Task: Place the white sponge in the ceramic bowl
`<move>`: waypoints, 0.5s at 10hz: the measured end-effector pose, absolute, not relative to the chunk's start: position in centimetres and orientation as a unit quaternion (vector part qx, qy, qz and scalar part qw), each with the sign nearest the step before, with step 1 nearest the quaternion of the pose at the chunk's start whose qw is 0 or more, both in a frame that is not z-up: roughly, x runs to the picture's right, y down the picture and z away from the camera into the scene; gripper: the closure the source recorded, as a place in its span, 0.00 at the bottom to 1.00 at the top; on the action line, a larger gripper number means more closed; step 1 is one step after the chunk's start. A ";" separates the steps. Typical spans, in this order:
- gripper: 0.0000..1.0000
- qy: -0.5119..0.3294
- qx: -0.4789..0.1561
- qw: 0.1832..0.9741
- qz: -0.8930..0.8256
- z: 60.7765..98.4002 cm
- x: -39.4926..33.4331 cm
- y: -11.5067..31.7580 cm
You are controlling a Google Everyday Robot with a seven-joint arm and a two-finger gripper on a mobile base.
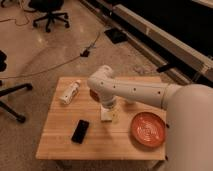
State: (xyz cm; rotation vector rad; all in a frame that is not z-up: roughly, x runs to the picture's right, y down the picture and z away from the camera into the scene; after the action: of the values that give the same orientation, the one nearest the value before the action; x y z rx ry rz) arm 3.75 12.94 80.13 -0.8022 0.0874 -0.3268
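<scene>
End effector (108,106) above white sponge (105,116), small off-white block, grip impossible to tell

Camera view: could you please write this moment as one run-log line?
gripper: above white sponge on wooden table | ceramic bowl: apart, sponge not in it | task: placement not yet done

one view only: high, apparently above the table's (60,141) near right corner, tilted down, mid range; far and left edges in full. gripper (107,112) near table centre.
</scene>
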 end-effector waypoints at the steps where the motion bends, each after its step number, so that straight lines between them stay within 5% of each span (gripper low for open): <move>1: 0.28 0.041 -0.388 0.908 -0.154 80.3 3.7 12.9; 5: 0.28 0.038 -0.390 0.909 -0.140 80.7 3.6 12.8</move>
State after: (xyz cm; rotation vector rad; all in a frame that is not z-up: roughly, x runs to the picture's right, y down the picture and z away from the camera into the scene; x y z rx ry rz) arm 3.60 12.79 80.74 -0.8048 0.0776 -0.2896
